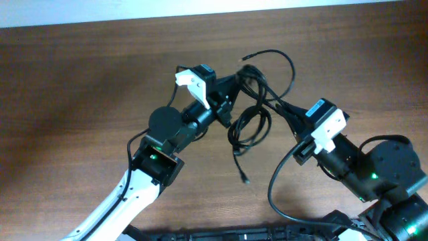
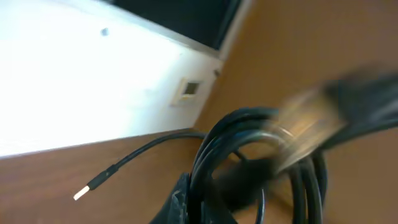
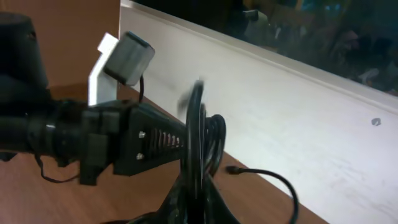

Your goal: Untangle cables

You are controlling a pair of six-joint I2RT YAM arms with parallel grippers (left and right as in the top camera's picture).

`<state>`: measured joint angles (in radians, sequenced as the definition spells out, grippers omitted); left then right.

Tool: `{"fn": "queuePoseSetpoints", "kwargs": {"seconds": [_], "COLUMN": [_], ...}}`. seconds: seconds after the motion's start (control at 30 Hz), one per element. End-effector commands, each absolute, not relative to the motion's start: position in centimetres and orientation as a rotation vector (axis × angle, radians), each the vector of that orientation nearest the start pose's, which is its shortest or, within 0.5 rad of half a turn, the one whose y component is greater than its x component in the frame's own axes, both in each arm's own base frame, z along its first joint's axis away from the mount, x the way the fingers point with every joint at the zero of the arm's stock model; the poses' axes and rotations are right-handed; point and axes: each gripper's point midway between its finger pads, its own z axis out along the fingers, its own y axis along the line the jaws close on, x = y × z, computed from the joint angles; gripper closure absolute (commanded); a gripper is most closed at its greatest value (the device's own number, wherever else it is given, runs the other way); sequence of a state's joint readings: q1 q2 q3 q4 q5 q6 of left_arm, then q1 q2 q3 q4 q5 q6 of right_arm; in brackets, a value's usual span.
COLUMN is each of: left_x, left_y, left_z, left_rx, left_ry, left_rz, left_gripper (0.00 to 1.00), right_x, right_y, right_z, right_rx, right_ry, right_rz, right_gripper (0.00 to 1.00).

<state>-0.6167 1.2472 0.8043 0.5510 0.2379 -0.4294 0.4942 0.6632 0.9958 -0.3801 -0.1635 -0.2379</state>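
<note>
A tangle of black cables (image 1: 253,114) hangs over the middle of the wooden table. My left gripper (image 1: 235,88) is shut on the loops at the tangle's upper left; the left wrist view shows strands (image 2: 214,149) pinched between its fingers (image 2: 200,208). My right gripper (image 1: 286,111) is shut on strands at the tangle's right side, and the right wrist view shows them held upright (image 3: 198,143) between its fingers (image 3: 198,202). One loose end with a plug (image 1: 245,179) trails toward the front. Another end (image 1: 245,59) curls at the back.
A white wall panel (image 1: 134,10) runs along the table's far edge. A metal-tipped plug (image 2: 84,191) sticks out in the air above the wood. The left arm's gripper body (image 3: 134,143) is close in front of the right wrist camera. Both arm bases stand at the front.
</note>
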Motion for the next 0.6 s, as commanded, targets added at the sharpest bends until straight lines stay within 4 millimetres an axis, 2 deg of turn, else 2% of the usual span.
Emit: {"fn": "queuePoseSetpoints", "kwargs": {"seconds": [0.0, 0.07, 0.2, 0.33, 0.37, 0.47, 0.53, 0.57], "left_x": [35.1, 35.4, 35.3, 34.2, 33.8, 31.6, 29.5, 27.7], "left_y": [-24.4, -23.8, -23.4, -22.7, -22.6, -23.9, -25.4, -26.6], "left_z": [33.8, 33.9, 34.9, 36.8, 37.0, 37.7, 38.3, 38.6], "left_rx": [0.085, 0.022, 0.009, 0.012, 0.022, 0.148, 0.274, 0.387], "left_ry": [1.545, 1.542, 1.506, 1.462, 1.466, 1.47, 1.448, 1.435], "left_rz": [-0.886, -0.886, -0.89, -0.907, -0.913, -0.997, -1.095, -1.176], "left_gripper": [1.0, 1.0, 1.0, 1.0, 1.0, 1.0, 1.0, 1.0], "right_x": [20.2, 19.8, 20.5, 22.5, 22.6, 22.9, 22.9, 23.1], "right_y": [14.4, 14.1, 12.5, 8.1, 7.7, 6.7, 6.5, 6.2], "right_z": [42.6, 42.4, 38.9, 38.7, 38.7, 38.7, 38.7, 38.6], "right_rx": [-0.669, -0.669, -0.638, -0.274, -0.235, -0.159, -0.153, -0.136], "right_ry": [1.383, 1.393, 1.555, 1.663, 1.668, 1.675, 1.676, 1.682], "right_rz": [0.356, 0.352, 0.271, 0.181, 0.177, 0.157, 0.148, 0.125], "right_gripper": [0.96, 0.96, 0.96, 0.96, 0.96, 0.96, 0.96, 0.95]}}
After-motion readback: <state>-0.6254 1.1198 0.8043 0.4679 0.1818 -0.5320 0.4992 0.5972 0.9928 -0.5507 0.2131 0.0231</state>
